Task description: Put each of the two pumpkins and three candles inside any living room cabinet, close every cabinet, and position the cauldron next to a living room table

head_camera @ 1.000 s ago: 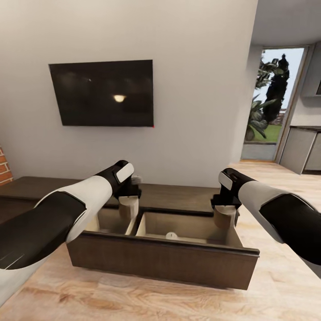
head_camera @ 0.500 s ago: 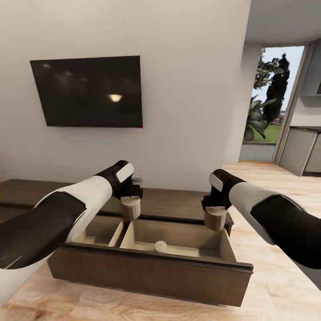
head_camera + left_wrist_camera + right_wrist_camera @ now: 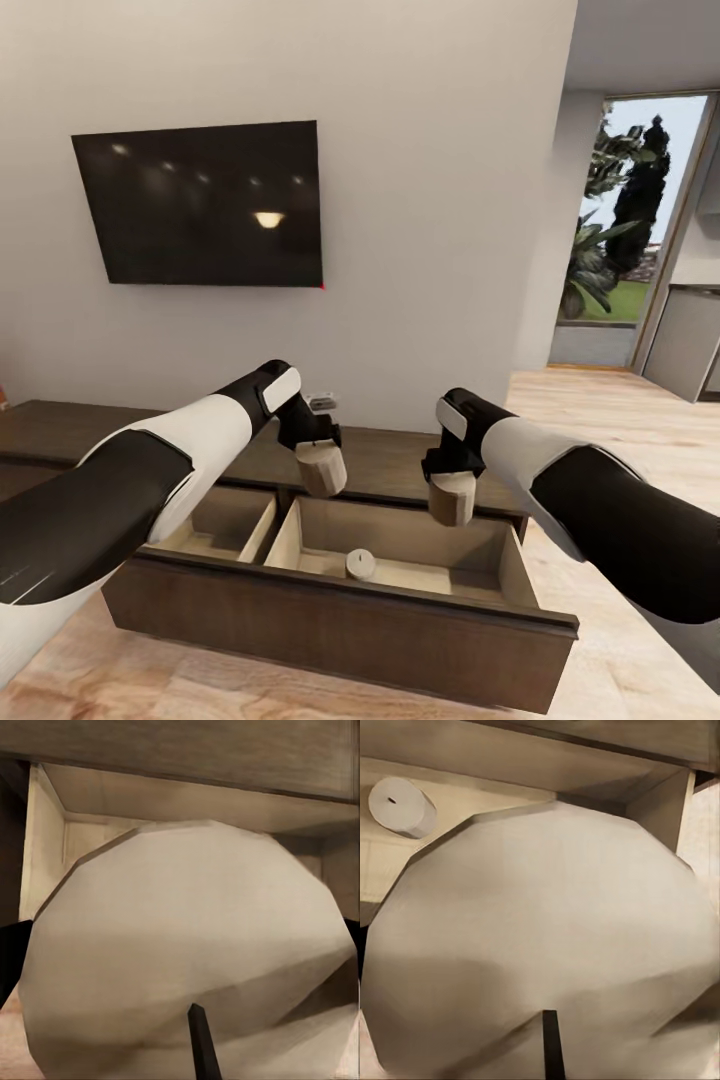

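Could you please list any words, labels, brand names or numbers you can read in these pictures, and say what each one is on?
There is no readable text in any view.
The television has a dark screen with only light reflections.
The candles, one in the left gripper, one in the right gripper and one in the open cabinet drawer, are plain.

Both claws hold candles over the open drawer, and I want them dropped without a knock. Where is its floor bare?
The wide compartment is bare right of the candle already lying there, to its right wall. The narrow compartment left of the divider looks bare, partly hidden by the left arm.
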Robot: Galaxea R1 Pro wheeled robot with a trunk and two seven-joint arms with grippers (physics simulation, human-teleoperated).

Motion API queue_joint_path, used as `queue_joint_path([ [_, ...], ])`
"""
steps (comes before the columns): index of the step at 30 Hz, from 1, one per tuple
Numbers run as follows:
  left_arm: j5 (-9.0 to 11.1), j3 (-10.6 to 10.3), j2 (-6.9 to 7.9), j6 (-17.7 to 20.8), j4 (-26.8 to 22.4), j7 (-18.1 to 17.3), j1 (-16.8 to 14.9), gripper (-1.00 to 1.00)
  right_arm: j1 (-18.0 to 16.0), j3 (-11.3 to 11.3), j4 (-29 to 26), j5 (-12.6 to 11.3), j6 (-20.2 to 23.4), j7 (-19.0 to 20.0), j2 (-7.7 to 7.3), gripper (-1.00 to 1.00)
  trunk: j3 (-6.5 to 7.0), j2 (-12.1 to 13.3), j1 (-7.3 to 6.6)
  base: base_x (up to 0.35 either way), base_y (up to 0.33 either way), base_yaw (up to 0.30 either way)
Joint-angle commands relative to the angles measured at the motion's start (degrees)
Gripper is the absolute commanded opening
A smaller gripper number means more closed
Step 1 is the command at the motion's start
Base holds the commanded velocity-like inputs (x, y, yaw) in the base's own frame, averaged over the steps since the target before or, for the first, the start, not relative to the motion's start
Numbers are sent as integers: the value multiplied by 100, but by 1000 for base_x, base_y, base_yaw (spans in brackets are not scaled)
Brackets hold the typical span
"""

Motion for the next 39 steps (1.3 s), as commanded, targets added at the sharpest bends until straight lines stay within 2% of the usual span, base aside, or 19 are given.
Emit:
queue_joint_path([
  [1,20,-41,0,44,-10,32,-4,-100,-6,-7,10,-89,2,-35,11,-100,-7,-3,-1,2,-2,1],
  [6,-14,-51,0,77,-69,-203,-6,-100,-3,-7,10,-89,42,-43,29,-100,-7,-3,-1,0,0,0],
  [10,-54,-55,0,67,-134,-110,-6,-100,-2,-7,10,-89,54,-51,54,-100,-7,-3,-1,0,0,0],
  [11,-77,-54,0,65,-202,8,-6,-100,-2,-7,10,-89,59,-57,89,-100,-7,-3,-1,0,0,0],
  [12,-98,-54,0,59,-287,319,-6,-100,-2,-7,10,-89,63,-77,143,-100,-7,-3,-1,0,0,0],
  [13,-110,-54,0,43,-338,882,-7,-100,-2,-7,10,-89,66,-99,185,-100,-7,-3,-1,0,0,0],
  [15,-113,-54,0,22,-354,1316,-8,-100,-2,-7,10,-89,67,-111,200,-100,-7,-3,-1,0,0,0],
  [19,-112,-54,0,-7,-365,1737,-6,-100,-1,-7,10,-89,73,-120,211,-100,-7,-3,-1,0,0,0],
  [22,-112,-54,0,13,-363,1380,-6,-100,-2,-11,10,-89,72,-116,207,-100,-7,-3,-1,0,0,0],
  [23,-112,-54,0,9,-357,1019,-4,-100,-2,-11,10,-89,68,-113,203,-100,-7,-3,-1,0,0,0],
  [24,-148,-58,0,-11,-350,429,23,-100,-2,-12,10,-89,57,-105,192,-100,-7,-3,-1,0,0,0],
  [26,-385,-65,0,-228,-342,59,128,-100,-2,-14,10,-89,45,-100,185,-100,-7,-3,-1,0,0,0],
  [27,-645,-69,0,-561,-331,-19,198,-100,-2,-15,10,-87,40,-99,183,-100,-7,-3,-1,0,0,0],
  [28,-1252,-74,0,-1311,-266,-26,341,-100,-2,-15,10,-88,32,-98,182,-100,-7,-3,-1,0,0,0],
  [29,-1467,-75,0,-1559,-238,-18,395,-100,-2,-14,10,-88,31,-98,182,-100,-7,-3,-1,0,0,0],
  [31,-2151,-78,0,-2430,-130,-20,615,-100,-2,-15,10,-89,25,-98,181,-100,-7,-3,-1,0,0,0],
  [32,-2335,-79,0,-2774,-99,-29,708,-100,-2,-15,10,-85,22,-97,177,-100,-7,-3,-1,0,0,0],
  [37,-2649,-80,0,-3815,-60,-38,900,-100,-2,-16,10,-80,27,-102,66,-100,-7,-3,-1,0,0,0],
  [39,-2659,-80,0,-3743,-61,-88,908,-100,-2,-16,13,-80,26,-112,33,-100,-7,-3,-1,0,0,0],
])
